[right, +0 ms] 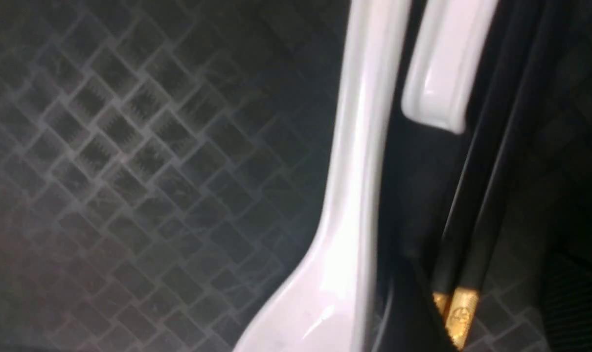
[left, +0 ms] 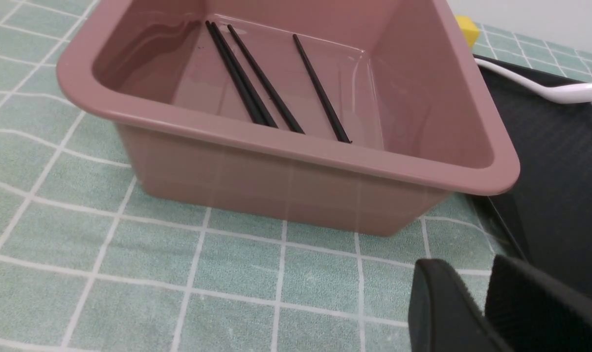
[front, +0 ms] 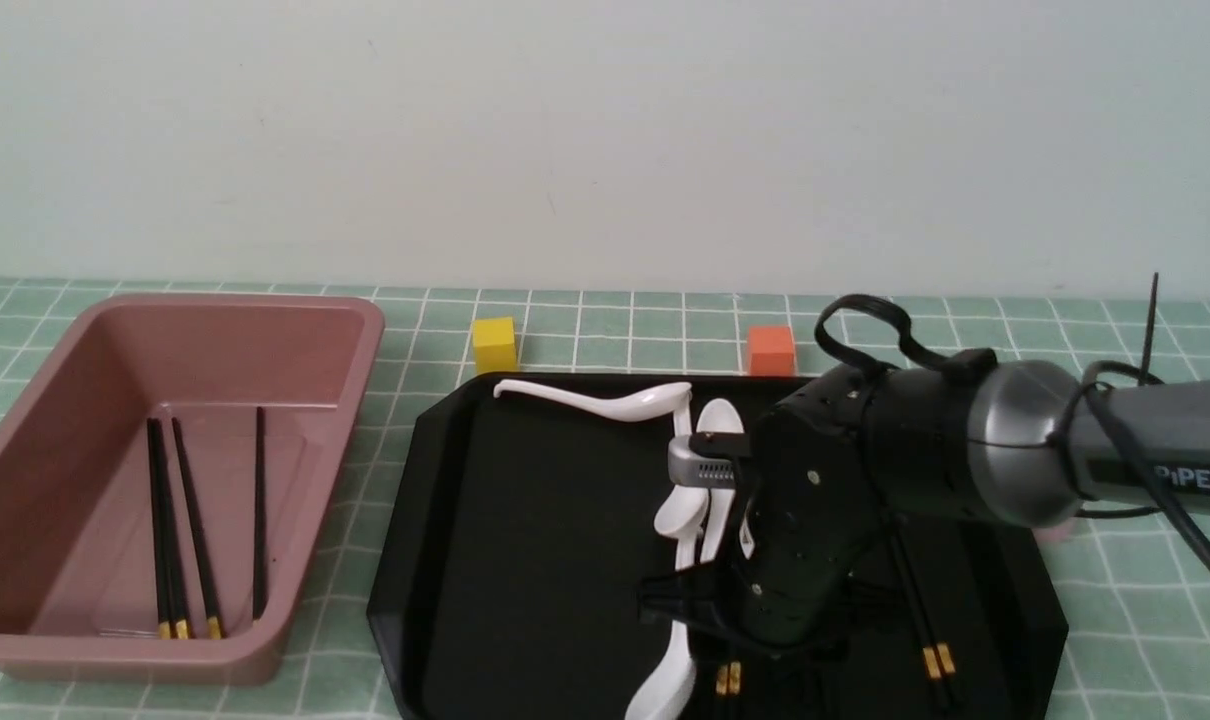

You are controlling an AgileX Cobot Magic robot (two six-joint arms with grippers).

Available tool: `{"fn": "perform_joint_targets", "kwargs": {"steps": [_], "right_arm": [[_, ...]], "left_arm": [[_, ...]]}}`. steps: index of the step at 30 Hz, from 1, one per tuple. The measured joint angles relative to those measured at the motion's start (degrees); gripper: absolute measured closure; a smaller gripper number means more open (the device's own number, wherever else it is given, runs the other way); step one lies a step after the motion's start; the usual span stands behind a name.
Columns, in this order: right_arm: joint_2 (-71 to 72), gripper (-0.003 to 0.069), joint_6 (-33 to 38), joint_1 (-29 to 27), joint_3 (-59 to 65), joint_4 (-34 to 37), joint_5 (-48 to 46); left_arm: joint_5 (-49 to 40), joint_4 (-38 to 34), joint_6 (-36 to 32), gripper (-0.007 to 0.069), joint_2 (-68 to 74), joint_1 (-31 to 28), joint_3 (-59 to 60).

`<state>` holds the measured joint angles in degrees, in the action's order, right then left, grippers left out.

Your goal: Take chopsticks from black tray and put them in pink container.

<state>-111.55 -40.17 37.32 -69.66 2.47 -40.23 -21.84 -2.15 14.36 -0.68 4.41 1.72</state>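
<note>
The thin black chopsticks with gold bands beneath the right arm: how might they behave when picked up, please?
The thin black chopsticks with gold bands look straight and rigid, so they probably won't bend. Their glossy highlights suggest a smooth surface that could slip. Being slender and lying closely side by side, they might shift or roll against each other when the claw closes.

Looks most like a robotics lab or test corner, judging by a grey-and-black jointed robot arm (front: 1025, 440) lettered "PiPER" and trailing black cable (front: 1165, 490). Set against a plain off-white wall (front: 605, 140). Dressed like a dining table, with a green cloth with white grid lines (front: 1145, 600), white soup spoons (front: 645, 402) and a large glossy black tray (front: 545, 520). Can't rule out another kind of room.
</note>
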Motion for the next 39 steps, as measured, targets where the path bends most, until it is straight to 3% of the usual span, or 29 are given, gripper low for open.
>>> {"fn": "perform_joint_targets", "kwargs": {"steps": [6,16,24,33,39], "right_arm": [[-0.5,0.0300,-0.4,0.0,-0.5,-0.5,-0.9],[-0.6,0.0508,-0.4,0.0,-0.5,-1.7,-1.8],[0.4,0.0512,-0.4,0.0,-0.5,-1.7,-2.8],[11.1,0.0512,0.3,0.0,-0.1,-1.6,-10.6],[18.6,0.0512,5.8,0.0,-1.6,6.1,-5.3]], "left_arm": [[0.0,0.0,0.0,0.0452,0.0,0.0,0.0],[0.0,0.0,0.2,0.0451,0.0,0.0,0.0],[0.0,0.0,0.2,0.0451,0.0,0.0,0.0],[0.0,0.0,0.2,0.0451,0.0,0.0,0.0],[0.0,0.0,0.2,0.0451,0.0,0.0,0.0]]}}
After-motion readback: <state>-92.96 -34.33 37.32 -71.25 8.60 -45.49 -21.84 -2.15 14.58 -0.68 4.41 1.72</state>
